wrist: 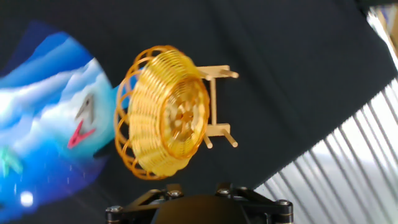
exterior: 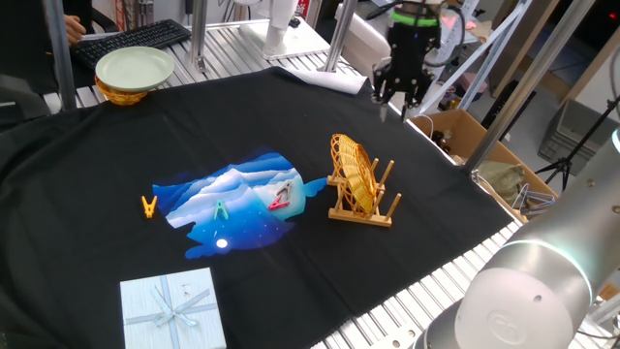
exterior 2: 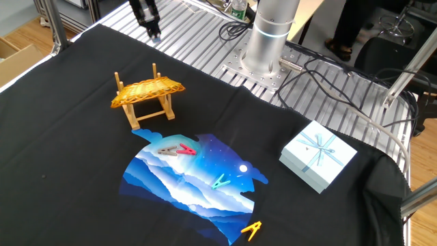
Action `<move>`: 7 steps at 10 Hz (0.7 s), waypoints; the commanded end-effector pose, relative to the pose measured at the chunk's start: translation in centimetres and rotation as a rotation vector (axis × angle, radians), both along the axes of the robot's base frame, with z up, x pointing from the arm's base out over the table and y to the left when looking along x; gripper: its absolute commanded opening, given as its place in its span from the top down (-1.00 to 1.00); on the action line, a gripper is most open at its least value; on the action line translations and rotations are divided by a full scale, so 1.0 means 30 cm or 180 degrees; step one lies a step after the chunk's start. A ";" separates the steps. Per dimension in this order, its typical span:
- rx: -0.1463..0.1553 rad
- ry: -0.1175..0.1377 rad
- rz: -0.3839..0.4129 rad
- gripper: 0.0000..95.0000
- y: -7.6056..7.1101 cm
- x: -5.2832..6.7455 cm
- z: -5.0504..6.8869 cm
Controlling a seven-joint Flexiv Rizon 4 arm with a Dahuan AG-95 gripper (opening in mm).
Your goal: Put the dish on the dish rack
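Observation:
The golden wicker dish (exterior: 354, 173) (exterior 2: 149, 89) (wrist: 165, 112) stands on edge between the pegs of the small wooden dish rack (exterior: 373, 208) (exterior 2: 147, 113) (wrist: 217, 102) on the black cloth. My gripper (exterior: 395, 105) (exterior 2: 153, 31) hangs in the air well above and behind the rack, apart from the dish. Its fingers show a gap and hold nothing. In the hand view the gripper's two fingers show at the bottom edge, with a gap between their tips.
A blue printed patch (exterior: 242, 204) with coloured clothes pegs lies beside the rack. A gift box (exterior: 172, 308) (exterior 2: 318, 156) sits near the cloth's edge, a pale green plate (exterior: 135, 68) at the far corner. A cardboard box (exterior: 475, 145) stands off the table's side.

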State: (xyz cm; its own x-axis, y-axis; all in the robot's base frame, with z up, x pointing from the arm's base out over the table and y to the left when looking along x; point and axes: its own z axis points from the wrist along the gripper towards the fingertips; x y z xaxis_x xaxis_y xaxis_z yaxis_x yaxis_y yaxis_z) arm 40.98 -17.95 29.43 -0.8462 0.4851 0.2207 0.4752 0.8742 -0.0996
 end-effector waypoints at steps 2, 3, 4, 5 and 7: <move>0.0153 -0.0325 0.1110 1.00 0.026 -0.095 0.023; 0.0137 -0.0410 0.1273 1.00 0.030 -0.104 0.020; 0.0139 -0.0441 0.1334 1.00 0.030 -0.104 0.020; 0.0140 -0.0443 0.1438 1.00 0.030 -0.104 0.020; 0.0166 -0.0470 0.1604 1.00 0.030 -0.104 0.020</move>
